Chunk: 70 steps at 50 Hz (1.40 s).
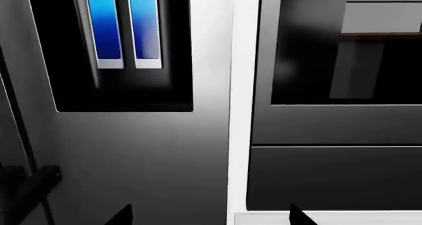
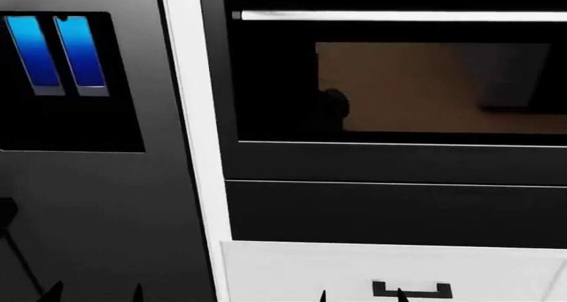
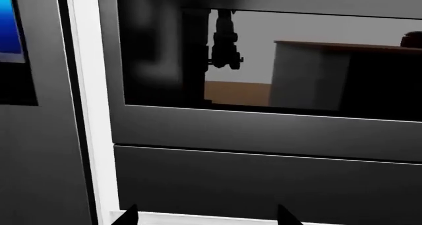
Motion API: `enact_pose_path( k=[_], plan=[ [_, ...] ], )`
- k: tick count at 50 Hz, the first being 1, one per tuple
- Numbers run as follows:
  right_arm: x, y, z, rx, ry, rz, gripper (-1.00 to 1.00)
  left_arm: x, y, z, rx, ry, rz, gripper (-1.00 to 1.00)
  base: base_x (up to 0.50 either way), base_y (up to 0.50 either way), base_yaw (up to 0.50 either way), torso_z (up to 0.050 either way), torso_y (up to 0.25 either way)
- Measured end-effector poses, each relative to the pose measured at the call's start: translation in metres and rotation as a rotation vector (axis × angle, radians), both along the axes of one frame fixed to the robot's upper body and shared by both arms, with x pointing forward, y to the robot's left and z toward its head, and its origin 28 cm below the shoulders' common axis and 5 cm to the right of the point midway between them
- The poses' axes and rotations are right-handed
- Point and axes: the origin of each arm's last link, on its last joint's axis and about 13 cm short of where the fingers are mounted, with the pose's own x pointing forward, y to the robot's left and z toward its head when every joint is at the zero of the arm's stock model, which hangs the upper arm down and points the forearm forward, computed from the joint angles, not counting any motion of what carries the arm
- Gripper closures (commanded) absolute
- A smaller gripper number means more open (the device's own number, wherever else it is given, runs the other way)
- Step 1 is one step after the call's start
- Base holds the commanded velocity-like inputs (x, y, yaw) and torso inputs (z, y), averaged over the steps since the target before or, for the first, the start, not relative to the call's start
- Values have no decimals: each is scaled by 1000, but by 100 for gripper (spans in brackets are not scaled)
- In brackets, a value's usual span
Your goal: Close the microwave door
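Here both sets of fingers sit below the oven door, not touching.

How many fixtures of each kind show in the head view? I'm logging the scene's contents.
Blue paddles: 2
Glass door: 1
Bar handle: 1
Drawer pull: 1
White trim: 1
Total: 6
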Motion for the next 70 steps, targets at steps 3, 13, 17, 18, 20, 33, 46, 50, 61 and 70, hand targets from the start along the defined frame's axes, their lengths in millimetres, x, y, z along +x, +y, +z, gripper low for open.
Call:
enact_pose_path(
  k=[3,13,17,18,20,33,46,50,61,70],
  plan=[
    [0,0,0,0,0,1,-100,0,0,0,0,0,0,-100,0,500,0,0,0],
    [0,0,0,-2,0,4,-100,0,0,0,0,-1,0,-100,0,500,0,0,0],
    [0,0,0,-3,0,5,-100,0,0,0,1,-1,1,-100,0,500,0,0,0],
    [0,0,0,-3,0,5,-100,0,0,0,1,-1,1,-100,0,500,0,0,0],
    [0,0,0,-3,0,5,-100,0,0,0,1,-1,1,-100,0,500,0,0,0],
    [0,1,0,-6,3,7,-100,0,1,0,5,-2,3,-100,0,378,0,0,0],
    [1,4,-2,-101,34,17,-100,0,0,0,7,-2,0,-100,0,0,0,0,0],
    [1,6,-3,-164,47,37,-100,0,0,1,7,-2,0,-100,0,0,0,0,0],
    [-1,11,-4,-282,28,80,-100,0,0,1,9,-2,-1,-100,60,0,0,0,0],
    [-3,14,-4,-344,-14,116,-100,0,0,0,11,-3,0,-100,500,0,0,0,0]
  ],
)
